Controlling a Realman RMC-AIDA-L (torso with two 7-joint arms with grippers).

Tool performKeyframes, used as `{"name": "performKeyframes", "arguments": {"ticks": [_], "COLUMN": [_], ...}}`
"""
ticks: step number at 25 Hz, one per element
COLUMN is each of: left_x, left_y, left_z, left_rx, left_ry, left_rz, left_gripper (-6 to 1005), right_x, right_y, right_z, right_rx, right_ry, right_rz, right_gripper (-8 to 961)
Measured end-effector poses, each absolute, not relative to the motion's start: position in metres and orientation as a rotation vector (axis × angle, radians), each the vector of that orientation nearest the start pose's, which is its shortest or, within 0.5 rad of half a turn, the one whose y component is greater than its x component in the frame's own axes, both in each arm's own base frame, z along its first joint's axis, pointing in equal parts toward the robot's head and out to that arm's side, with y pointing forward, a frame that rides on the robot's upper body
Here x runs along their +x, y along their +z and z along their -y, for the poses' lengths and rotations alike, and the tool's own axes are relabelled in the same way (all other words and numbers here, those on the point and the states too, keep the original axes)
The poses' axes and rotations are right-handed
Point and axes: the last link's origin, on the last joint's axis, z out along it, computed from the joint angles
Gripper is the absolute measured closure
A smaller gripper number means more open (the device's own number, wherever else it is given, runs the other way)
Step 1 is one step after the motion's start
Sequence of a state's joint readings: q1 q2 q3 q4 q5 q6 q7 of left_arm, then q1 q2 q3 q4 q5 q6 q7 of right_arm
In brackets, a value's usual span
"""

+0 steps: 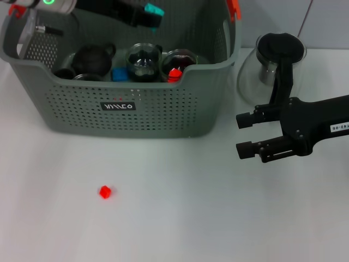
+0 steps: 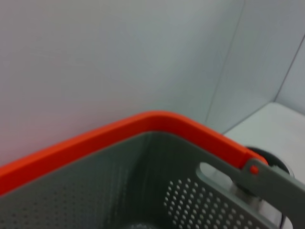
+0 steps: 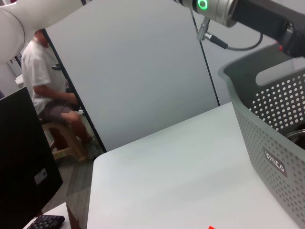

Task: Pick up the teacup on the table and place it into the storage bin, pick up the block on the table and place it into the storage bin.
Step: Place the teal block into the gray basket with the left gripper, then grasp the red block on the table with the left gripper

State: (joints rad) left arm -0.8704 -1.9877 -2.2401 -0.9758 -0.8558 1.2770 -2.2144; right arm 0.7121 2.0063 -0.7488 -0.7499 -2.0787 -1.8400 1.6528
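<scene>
Your small red block (image 1: 105, 191) sits alone on the near-left table (image 1: 180, 218).
The left gripper (image 1: 146, 15), over the storage bin (image 1: 136, 112), is cropped, grip unreadable; the right gripper (image 1: 244, 134) is spread.

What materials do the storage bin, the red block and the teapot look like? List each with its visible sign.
Storage bin: matte grey-green moulded plastic, by its punched hole rows and orange clips.
Red block: glossy, slightly translucent, probably plastic.
Teapot: clear glass body, see-through, with a black lid, likely plastic.

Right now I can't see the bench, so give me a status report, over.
Left end effector over the storage bin, fingers unclear. Right end effector open, empty, beside the glass teapot. Red block on the table, nothing around it.
</scene>
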Motion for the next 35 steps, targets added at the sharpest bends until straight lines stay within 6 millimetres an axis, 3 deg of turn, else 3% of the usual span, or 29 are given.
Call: {"name": "performKeyframes", "arguments": {"ticks": [10,16,20,21,27,31,35], "left_x": [-0.14,-0.14,-0.131,-0.128,-0.105,-0.108,-0.124], "left_y": [0.057,0.057,0.071,0.074,0.099,0.105,0.101], "left_z": [-0.451,-0.45,-0.442,-0.437,-0.382,-0.348,-0.322], "left_rx": [-2.531,-2.539,-2.554,-2.573,-2.731,-2.782,-2.784], "left_ry": [-0.25,-0.246,-0.271,-0.275,-0.201,-0.104,0.023], "left_rz": [0.825,0.832,0.785,0.767,0.604,0.543,0.534], "left_gripper": [595,410,217,169,96,48,39], "right_x": [0.194,0.194,0.193,0.193,0.194,0.194,0.194], "right_y": [0.03,0.03,0.03,0.03,0.031,0.032,0.031], "right_z": [-0.346,-0.346,-0.346,-0.346,-0.347,-0.347,-0.348], "right_rx": [-3.097,-3.099,-3.101,-3.101,-3.096,-3.085,-3.08], "right_ry": [0.632,0.631,0.631,0.631,0.631,0.638,0.64], "right_rz": [-0.576,-0.577,-0.577,-0.579,-0.582,-0.576,-0.577], "right_gripper": [119,120,121,121,121,122,122]}}
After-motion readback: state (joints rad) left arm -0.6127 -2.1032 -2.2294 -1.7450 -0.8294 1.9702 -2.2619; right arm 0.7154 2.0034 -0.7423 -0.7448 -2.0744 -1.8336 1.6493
